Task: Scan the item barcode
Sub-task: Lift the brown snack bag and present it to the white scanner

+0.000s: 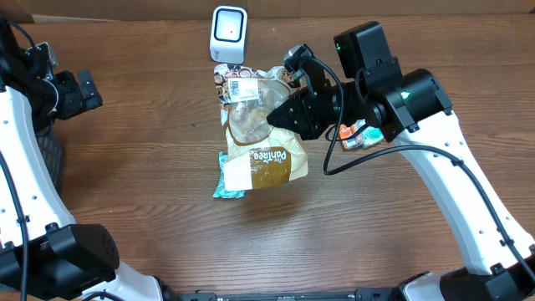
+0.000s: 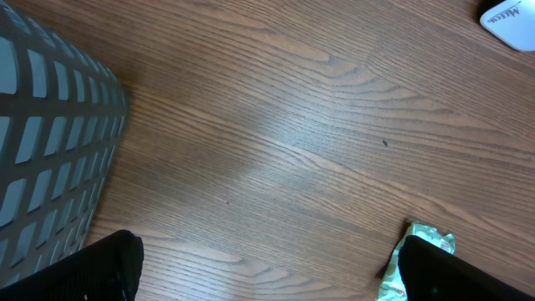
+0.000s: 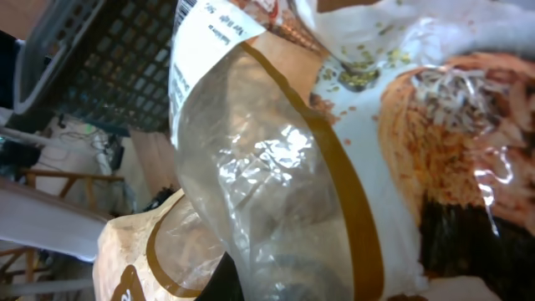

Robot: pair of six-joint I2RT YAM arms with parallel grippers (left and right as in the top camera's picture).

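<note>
Bag (image 1: 261,142): held up off the counter (image 1: 150,167), your right fingers (image 1: 280,113) clamped shut on it | left fingers (image 1: 84,90): spread wide, empty, well apart | scanner (image 1: 228,33): just beyond the bag's white label (image 1: 242,86) | status: pickup done; you likely still have to present the label and scan.

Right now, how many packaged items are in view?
3: a brown bag in the right gripper, a teal packet at its lower-left corner, an orange packet beneath the right arm. Others may be hidden.
</note>
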